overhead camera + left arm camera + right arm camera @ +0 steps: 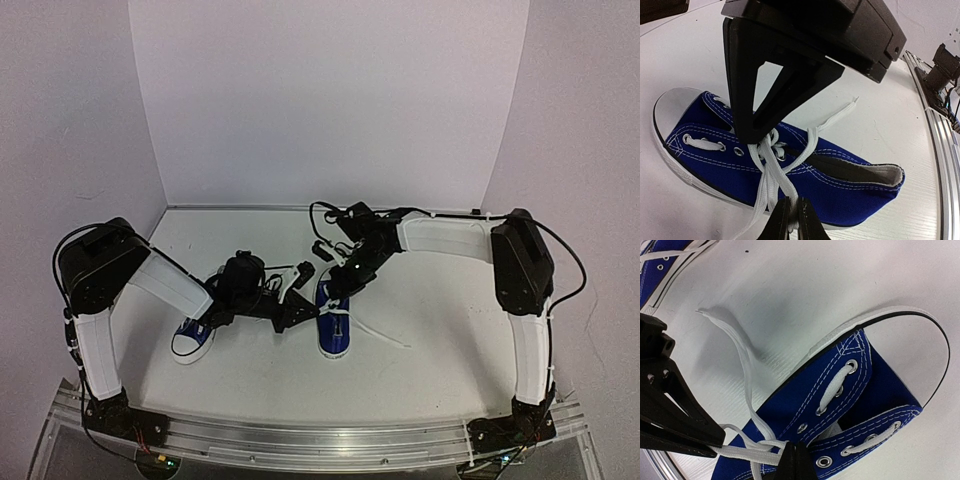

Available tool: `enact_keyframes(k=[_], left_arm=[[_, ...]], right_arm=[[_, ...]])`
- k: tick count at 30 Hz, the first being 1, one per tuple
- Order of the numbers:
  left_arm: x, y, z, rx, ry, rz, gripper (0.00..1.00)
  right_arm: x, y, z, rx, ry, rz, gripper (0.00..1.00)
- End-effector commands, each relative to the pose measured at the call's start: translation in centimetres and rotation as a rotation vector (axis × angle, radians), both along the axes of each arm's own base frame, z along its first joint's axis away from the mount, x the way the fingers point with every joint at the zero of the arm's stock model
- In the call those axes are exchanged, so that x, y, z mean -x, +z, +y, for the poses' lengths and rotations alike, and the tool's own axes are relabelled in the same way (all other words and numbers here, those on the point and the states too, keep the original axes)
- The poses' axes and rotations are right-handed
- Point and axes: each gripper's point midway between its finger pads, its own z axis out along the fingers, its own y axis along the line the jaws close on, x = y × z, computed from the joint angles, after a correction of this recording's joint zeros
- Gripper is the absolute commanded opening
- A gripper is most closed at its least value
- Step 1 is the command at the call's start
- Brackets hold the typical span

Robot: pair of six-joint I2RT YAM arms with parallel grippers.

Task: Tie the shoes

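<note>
Laces (771, 175) nipped tight, left pincer (792, 207), right pincer (795, 452)

Nothing readable shows in any view: no words, brand marks, labels or numbers. The blue shoe (840, 195) across the middle of the left wrist view is plain canvas with white stitching, and the white bench (430, 370) under it is unmarked.
</note>
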Motion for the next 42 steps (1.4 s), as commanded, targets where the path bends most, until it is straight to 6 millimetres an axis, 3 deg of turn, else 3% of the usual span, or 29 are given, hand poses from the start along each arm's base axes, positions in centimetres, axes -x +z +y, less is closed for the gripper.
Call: enact_keyframes(k=[1,10,22,26,30,36,42], left_arm=[[-0.6,1.2,-0.2,-0.002,-0.005,-0.048,0.08],[-0.5,0.5,0.2,-0.040,0.000,-0.043,0.05],[-0.7,0.0,0.4,-0.073,-0.002,-0.051,0.05],[-0.3,1.6,0.3,-0.045,-0.032,-0.100,0.13],[-0.4,4.1,0.4,-0.042,-0.055,-0.176,0.29],[-2.4,8.5,1.0,0.010,-0.035,-0.237,0.41],[-4.4,7.7,0.3,-0.043,-0.050,-0.224,0.44]], right_arm=[[-0.5,3.2,0.3,-0.033,-0.017,-0.072,0.00],[-0.7,5.2,0.2,-0.135,-0.082,-0.080,0.00],[-0.5,5.3,-1.3,-0.224,-0.132,-0.040,0.00],[-0.5,5.7,-1.1,-0.255,-0.131,-0.041,0.00],[-0.3,6.0,-0.9,-0.278,-0.128,-0.038,0.00],[-0.1,6.0,-0.7,-0.290,-0.123,-0.025,0.00],[0.0,5.9,-0.8,-0.291,-0.130,-0.025,0.00]])
